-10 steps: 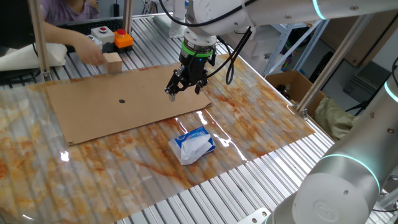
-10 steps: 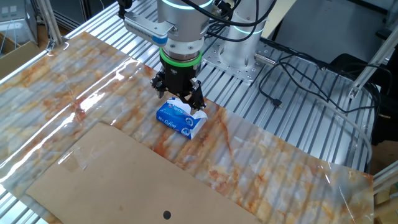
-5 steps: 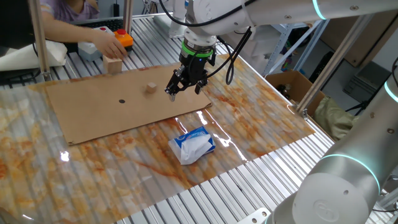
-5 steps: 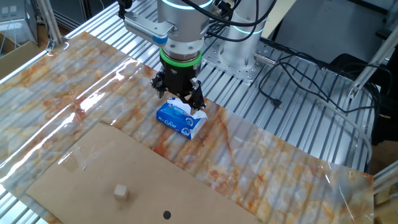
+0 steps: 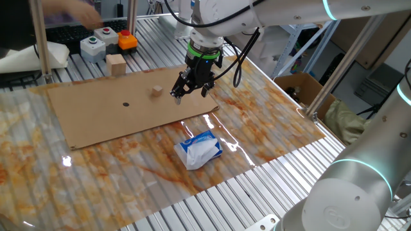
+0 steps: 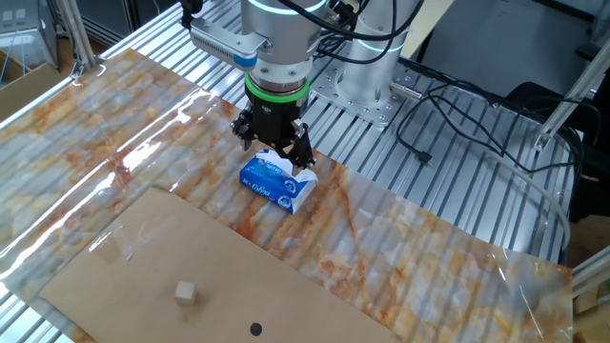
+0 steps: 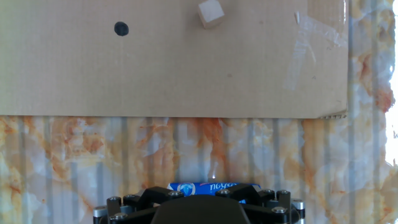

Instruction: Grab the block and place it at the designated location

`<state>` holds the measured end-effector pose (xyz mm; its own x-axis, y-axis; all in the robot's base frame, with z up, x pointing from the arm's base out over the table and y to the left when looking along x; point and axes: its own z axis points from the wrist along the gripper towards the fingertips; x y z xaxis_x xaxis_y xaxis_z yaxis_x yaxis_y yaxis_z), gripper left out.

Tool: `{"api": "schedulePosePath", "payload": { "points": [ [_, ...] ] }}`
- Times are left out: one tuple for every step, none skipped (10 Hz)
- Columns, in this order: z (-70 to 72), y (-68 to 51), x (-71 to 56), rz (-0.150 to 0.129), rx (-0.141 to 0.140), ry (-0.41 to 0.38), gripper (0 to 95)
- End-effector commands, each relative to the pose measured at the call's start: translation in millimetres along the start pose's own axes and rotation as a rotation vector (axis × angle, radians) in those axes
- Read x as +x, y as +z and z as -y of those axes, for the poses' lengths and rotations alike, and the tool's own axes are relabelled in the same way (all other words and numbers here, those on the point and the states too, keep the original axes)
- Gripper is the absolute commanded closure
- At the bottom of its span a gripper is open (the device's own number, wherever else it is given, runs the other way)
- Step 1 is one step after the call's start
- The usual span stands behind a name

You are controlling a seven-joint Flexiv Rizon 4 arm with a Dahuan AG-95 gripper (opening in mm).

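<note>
Block [image 5: 157, 92] sits on cardboard sheet [image 5: 96, 115], approx 2 o'clock from black dot [image 5: 126, 104], well apart. Gripper [image 5: 191, 90] hovers clear, holding nothing; jaws wide open. Expect a light, rigid, non-fragile cube: grip two opposite flat faces, mid-height.

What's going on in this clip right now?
The gripper hangs above the table near the cardboard sheet's edge, holding nothing. The small wooden cube sits on the cardboard, apart from the black dot where it belongs. A blue tissue pack lies on the marbled surface. Nothing is grasped yet.
</note>
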<state>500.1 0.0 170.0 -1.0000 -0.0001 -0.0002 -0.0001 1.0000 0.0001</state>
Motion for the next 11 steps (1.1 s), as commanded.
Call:
{"api": "schedulePosePath", "payload": {
  "points": [
    [0.0,0.0,0.1,0.041,-0.003,0.073,76.0],
    [0.0,0.1,0.0,0.040,-0.009,0.073,76.0],
    [0.0,0.1,0.0,0.040,-0.020,0.074,76.0],
    [-0.1,0.2,0.0,0.039,-0.027,0.074,76.0],
    [-0.1,0.2,0.0,0.039,-0.032,0.074,76.0],
    [-0.1,0.4,0.0,0.040,-0.037,0.074,76.0],
    [-0.2,0.7,0.5,0.042,-0.037,0.078,76.0],
    [-0.2,0.7,0.6,0.041,-0.041,0.118,76.0],
    [-0.3,0.9,0.6,0.041,-0.047,0.132,76.0],
    [-0.3,0.9,0.6,0.041,-0.048,0.139,76.0],
    [-0.3,0.9,0.6,0.040,-0.049,0.151,76.0]
  ]
}}
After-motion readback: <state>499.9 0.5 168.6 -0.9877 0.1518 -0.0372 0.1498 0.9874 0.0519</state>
